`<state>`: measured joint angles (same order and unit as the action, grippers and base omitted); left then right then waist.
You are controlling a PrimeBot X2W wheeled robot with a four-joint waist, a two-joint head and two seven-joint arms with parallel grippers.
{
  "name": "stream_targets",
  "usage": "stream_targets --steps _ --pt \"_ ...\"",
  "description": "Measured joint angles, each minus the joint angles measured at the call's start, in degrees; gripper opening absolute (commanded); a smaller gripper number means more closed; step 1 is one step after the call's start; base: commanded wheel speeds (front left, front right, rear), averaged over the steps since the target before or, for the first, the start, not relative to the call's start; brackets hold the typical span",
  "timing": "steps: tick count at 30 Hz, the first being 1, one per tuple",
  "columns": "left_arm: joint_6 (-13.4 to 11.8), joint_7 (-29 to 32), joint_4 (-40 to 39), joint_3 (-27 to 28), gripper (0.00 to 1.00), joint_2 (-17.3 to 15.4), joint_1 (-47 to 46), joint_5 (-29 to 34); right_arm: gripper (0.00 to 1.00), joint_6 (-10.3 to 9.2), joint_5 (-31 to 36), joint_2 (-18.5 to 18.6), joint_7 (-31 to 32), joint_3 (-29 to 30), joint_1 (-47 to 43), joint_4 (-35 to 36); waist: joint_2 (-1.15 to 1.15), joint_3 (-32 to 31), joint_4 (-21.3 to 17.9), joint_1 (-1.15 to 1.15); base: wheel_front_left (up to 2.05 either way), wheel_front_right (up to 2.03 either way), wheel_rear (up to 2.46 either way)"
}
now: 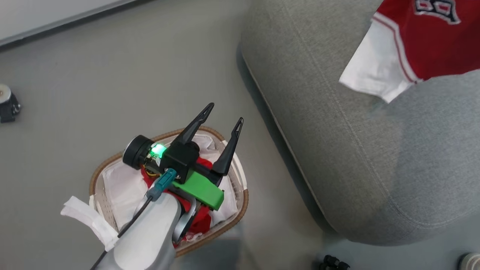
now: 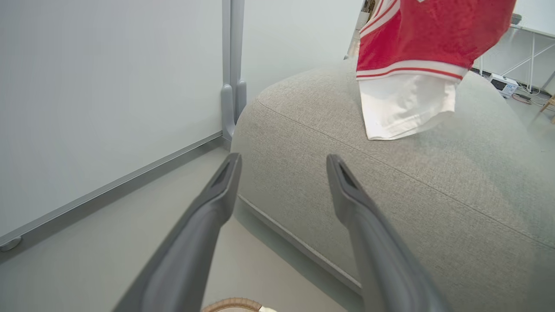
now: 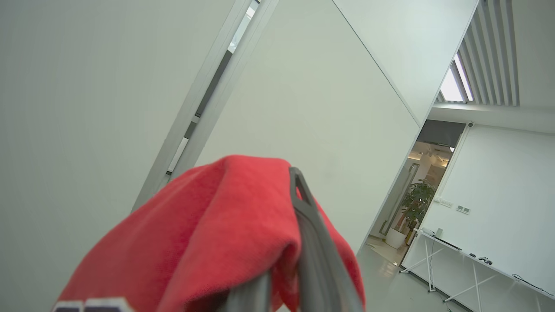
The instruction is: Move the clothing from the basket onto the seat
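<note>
A red jersey [image 1: 431,41] with white trim and numerals hangs above the grey seat [image 1: 337,131]. Its white sleeve dangles just over the cushion [image 2: 390,173] in the left wrist view. My right gripper [image 3: 291,177] is shut on the jersey [image 3: 217,225], whose red cloth drapes over the fingers. A second red garment [image 1: 198,221] lies in the basket [image 1: 243,202] on the floor, partly hidden under my left arm. My left gripper [image 1: 226,112] hovers over the basket, open and empty, its fingers pointing toward the seat. In the left wrist view the left gripper [image 2: 284,158] faces the cushion's side.
A white strip on my left arm's cable sticks out beside the basket. A small dark wheeled object [image 1: 7,103] sits at the left edge. A white wall panel [image 2: 108,108] with a metal post [image 2: 232,65] stands beside the seat.
</note>
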<state>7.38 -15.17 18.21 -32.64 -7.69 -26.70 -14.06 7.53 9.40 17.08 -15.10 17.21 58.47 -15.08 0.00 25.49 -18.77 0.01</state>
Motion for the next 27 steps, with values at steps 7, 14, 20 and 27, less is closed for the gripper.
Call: stream_targets --steps 7,14,20,27 --pt "0.0 0.0 -1.21 0.04 1.0 -0.4 -2.13 0.71 0.0 0.0 1.46 3.31 -0.04 2.03 3.5 -6.01 0.0 6.45 3.42 0.0 0.0 0.0 0.0" --pt "0.0 0.0 -2.1 1.25 1.0 -0.96 -2.68 1.64 0.0 0.0 2.41 0.02 -0.04 4.72 -1.47 -11.81 0.0 12.42 6.09 0.01 0.0 0.0 0.0" --pt "0.0 0.0 -2.77 1.68 1.0 -1.13 -2.75 2.6 0.0 0.0 2.77 -3.15 -0.04 6.43 -6.78 -14.67 0.0 15.99 7.52 0.0 0.0 0.0 0.0" --pt "0.0 0.0 -2.65 2.38 1.0 -1.47 -2.74 2.68 1.0 0.0 2.78 -4.88 -0.04 6.94 -9.92 -14.04 0.0 16.52 7.39 0.0 0.0 0.0 0.0"
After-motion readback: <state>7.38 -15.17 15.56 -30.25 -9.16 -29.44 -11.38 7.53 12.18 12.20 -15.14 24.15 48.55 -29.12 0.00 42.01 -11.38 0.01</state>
